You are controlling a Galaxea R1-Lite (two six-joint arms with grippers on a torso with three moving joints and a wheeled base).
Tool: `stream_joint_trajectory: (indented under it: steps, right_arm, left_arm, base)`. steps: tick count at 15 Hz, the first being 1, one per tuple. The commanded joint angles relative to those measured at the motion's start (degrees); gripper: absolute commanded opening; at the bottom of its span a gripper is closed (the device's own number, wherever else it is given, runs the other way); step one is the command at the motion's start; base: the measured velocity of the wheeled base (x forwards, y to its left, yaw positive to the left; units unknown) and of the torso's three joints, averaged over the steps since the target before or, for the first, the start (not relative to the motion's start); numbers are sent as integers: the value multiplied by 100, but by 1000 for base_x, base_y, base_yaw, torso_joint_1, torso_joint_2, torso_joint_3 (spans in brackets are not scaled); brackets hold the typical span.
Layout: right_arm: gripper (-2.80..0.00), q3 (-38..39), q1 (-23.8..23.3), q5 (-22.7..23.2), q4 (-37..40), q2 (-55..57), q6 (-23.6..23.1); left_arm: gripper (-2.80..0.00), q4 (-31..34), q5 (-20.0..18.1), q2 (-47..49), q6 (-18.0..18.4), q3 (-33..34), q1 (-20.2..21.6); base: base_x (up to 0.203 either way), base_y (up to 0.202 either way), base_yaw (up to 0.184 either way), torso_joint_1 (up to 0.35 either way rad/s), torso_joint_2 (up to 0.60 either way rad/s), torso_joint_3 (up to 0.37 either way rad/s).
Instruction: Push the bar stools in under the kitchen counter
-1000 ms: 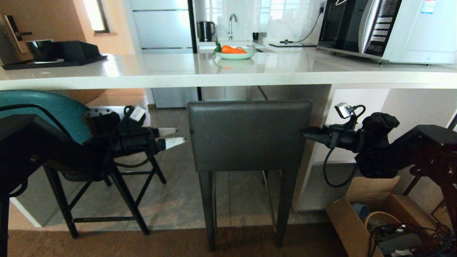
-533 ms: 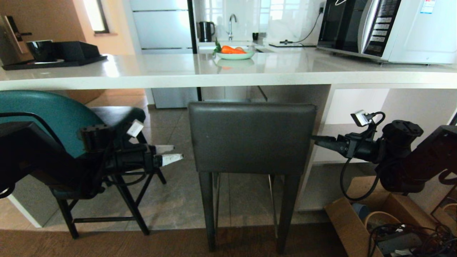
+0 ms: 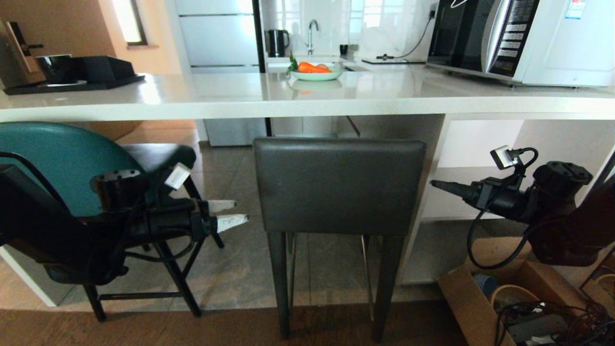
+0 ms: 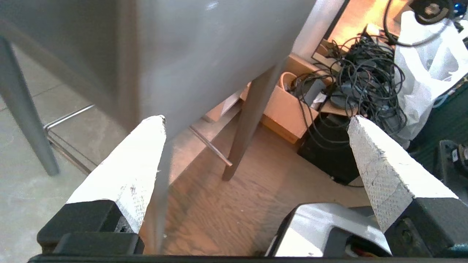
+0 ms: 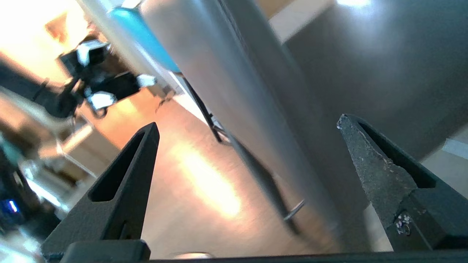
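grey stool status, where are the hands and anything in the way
Left hand open, off the grey stool's left edge. Right hand open, off its right edge. Stool back just short of the kitchen counter. Nothing blocking ahead.

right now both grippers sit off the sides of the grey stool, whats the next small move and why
Probably bring both open grippers, left gripper and right gripper, inward against the dark grey stool. Its backrest stands outside the kitchen counter edge, and neither gripper touches it.
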Motion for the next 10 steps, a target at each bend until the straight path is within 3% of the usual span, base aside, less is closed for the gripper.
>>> stream_joint_trajectory:
  steps: [1, 3, 5, 6, 7, 8, 9, 10]
  right_arm:
    - [0, 467, -22, -397, 114, -413, -7]
    - [0, 716, 29, -1621, 264, -531, -67]
    - [0, 958, 216, -3083, 768, -759, -570]
    - [0, 1081, 388, -3994, 949, -873, -915]
    - [0, 1179, 596, -4886, 1042, -981, -1097]
    - [0, 1272, 810, -5552, 1124, -1109, -1208]
    - [0, 1450, 977, -5867, 1214, -1339, -1276]
    - [-280, 1613, 1087, -5892, 1337, -1564, -1299]
  left_arm:
    - [0, 183, 578, -331, -100, 31, -167]
    - [0, 472, 1754, -441, -236, -42, -502]
    - [0, 537, 3153, -473, -265, -91, -1064]
    - [0, 553, 3569, -520, -280, -128, -1307]
    - [0, 569, 3718, -574, -294, -166, -1431]
    - [0, 591, 3743, -600, -297, -235, -1464]
    - [0, 646, 3940, -595, -297, -331, -1481]
    - [-280, 752, 4241, -558, -297, -450, -1541]
  base:
    - [0, 0, 0, 0, 0, 0]
    - [0, 0, 0, 0, 0, 0]
    - [0, 0, 0, 0, 0, 0]
    - [0, 0, 0, 0, 0, 0]
    - [0, 0, 0, 0, 0, 0]
    - [0, 0, 0, 0, 0, 0]
    - [0, 0, 0, 0, 0, 0]
    - [0, 0, 0, 0, 0, 0]
